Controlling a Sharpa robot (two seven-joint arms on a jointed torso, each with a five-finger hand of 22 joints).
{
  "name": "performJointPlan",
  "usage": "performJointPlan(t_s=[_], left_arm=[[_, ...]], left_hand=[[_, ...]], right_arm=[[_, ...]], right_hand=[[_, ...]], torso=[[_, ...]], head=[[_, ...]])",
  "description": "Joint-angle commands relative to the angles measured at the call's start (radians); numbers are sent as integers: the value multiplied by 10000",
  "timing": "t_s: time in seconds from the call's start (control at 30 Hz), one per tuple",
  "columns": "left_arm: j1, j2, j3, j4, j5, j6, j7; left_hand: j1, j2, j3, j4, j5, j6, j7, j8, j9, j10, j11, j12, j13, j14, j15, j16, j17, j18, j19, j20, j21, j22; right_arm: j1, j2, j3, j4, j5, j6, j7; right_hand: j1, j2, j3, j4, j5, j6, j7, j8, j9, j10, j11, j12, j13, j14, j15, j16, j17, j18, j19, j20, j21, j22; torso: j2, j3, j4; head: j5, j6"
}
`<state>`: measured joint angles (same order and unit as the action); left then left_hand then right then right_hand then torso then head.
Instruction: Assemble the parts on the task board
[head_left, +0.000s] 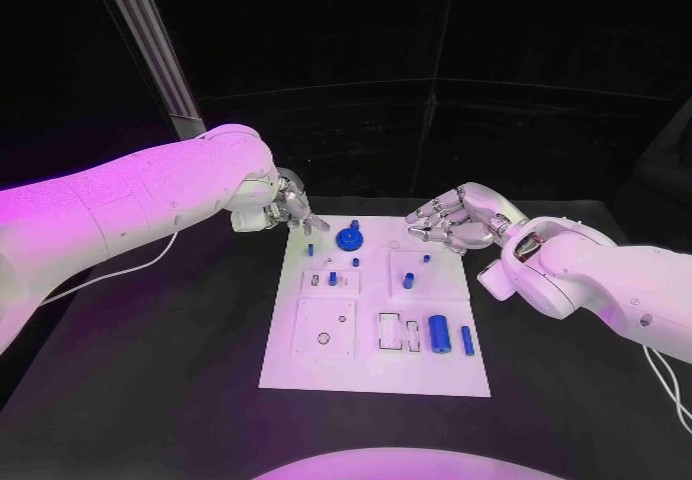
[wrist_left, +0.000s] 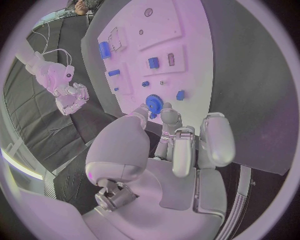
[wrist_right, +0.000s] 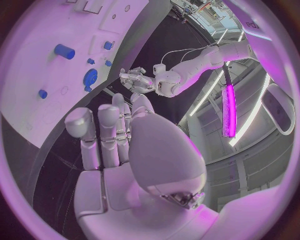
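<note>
The white task board (head_left: 433, 372) lies in the middle of the black table. A blue gear (head_left: 351, 239) stands near its far edge, with small blue pieces (head_left: 408, 280) behind mid-board and a large blue cylinder (head_left: 438, 335) beside a thinner blue pin (head_left: 467, 340) at the near right. My left hand (head_left: 289, 212) hovers at the board's far left corner, fingers apart and holding nothing; its fingers (wrist_left: 181, 142) point toward the gear (wrist_left: 154, 104). My right hand (head_left: 447, 222) hovers at the far right corner, also holding nothing, with its fingers (wrist_right: 106, 130) loosely extended.
A square raised plate sits on the board's near left. A cable (head_left: 137, 262) trails over the table under my left arm. A metal post (head_left: 162, 70) rises at the back left. Black table surrounds the board.
</note>
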<state>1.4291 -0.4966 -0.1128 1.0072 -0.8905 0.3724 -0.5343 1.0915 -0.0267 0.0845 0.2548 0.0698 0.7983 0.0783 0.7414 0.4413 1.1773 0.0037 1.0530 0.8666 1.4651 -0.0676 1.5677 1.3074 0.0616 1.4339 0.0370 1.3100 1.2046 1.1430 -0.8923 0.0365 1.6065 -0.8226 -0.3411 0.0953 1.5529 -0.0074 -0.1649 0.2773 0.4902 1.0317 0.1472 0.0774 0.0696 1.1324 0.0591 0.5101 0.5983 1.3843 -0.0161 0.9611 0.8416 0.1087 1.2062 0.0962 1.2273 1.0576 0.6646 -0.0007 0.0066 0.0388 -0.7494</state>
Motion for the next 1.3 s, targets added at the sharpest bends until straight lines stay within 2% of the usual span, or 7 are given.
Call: performJointPlan(t_s=[0.03, 0.2, 0.5, 0.83, 1.3], left_arm=[[-29, 202, -36, -389, -390, 183, 487], [-117, 545, -123, -1023, -660, 324, 498], [-316, 959, -212, -1908, -1073, 291, 647], [-459, 1130, -222, -2297, -1122, 321, 866], [-593, 1261, -221, -2543, -1120, 607, 1156]], left_hand=[[62, 46, -51, 10, 58, -44, -34, 184, 89, -29, -16, 75, 22, 1057, 48, 31, 2634, 202, 1, 78, -49, 14], [86, 137, -191, 154, 61, -74, -106, 596, 334, -25, -76, 205, 19, 1057, 0, 31, 2634, 199, 20, 40, -42, 39], [-27, 66, -475, 315, -2, -232, -137, 885, 538, -63, -101, 285, -43, 1057, -27, 31, 2634, 199, 24, 11, -59, 37], [-230, 81, -798, 349, -27, -550, -79, 871, 572, -139, -59, 310, -152, 1057, 3, 31, 2634, 191, 33, 25, -54, 63], [-250, 185, -834, 349, -16, -583, -66, 843, 556, -110, -47, 364, -116, 1057, 15, 31, 2634, 177, 55, 36, -13, 124]], right_arm=[[16, 16, 4, 26, 44, 51, 49], [15, 18, 4, 45, 43, 49, 55], [14, 11, 4, 71, 43, 37, 72], [12, 25, 4, 64, 42, 36, 88], [8, 76, 4, 34, 42, 42, 103]], right_hand=[[10, -51, -11, 60, -38, -73, -5, 18, -13, -64, -8, 26, 0, -57, 21, -63, -10, 107, -84, -5, -42, -16], [22, -47, -4, 56, -34, -82, -3, 16, -13, -73, -7, 25, -4, -67, 22, -71, -17, 108, -89, -3, -47, -19], [38, -41, 7, 52, -23, -96, 1, 14, -14, -84, -5, 25, -10, -81, 24, -88, -35, 110, -98, 0, -54, -24], [49, -38, 13, 49, -15, -105, 3, 12, -14, -90, -3, 25, -13, -87, 25, -92, -39, 112, -106, 1, -62, -32], [67, -31, 25, 45, 0, -116, 6, 11, -14, -97, -1, 27, -17, -93, 27, -89, -34, 115, -115, 4, -70, -40]], torso=[[14, -6, -15], [7, -2, 8], [4, -10, 2], [-6, -8, 10], [-19, 2, 4]], head=[[26, 10], [17, 18], [60, -34], [77, -80], [65, -85]])
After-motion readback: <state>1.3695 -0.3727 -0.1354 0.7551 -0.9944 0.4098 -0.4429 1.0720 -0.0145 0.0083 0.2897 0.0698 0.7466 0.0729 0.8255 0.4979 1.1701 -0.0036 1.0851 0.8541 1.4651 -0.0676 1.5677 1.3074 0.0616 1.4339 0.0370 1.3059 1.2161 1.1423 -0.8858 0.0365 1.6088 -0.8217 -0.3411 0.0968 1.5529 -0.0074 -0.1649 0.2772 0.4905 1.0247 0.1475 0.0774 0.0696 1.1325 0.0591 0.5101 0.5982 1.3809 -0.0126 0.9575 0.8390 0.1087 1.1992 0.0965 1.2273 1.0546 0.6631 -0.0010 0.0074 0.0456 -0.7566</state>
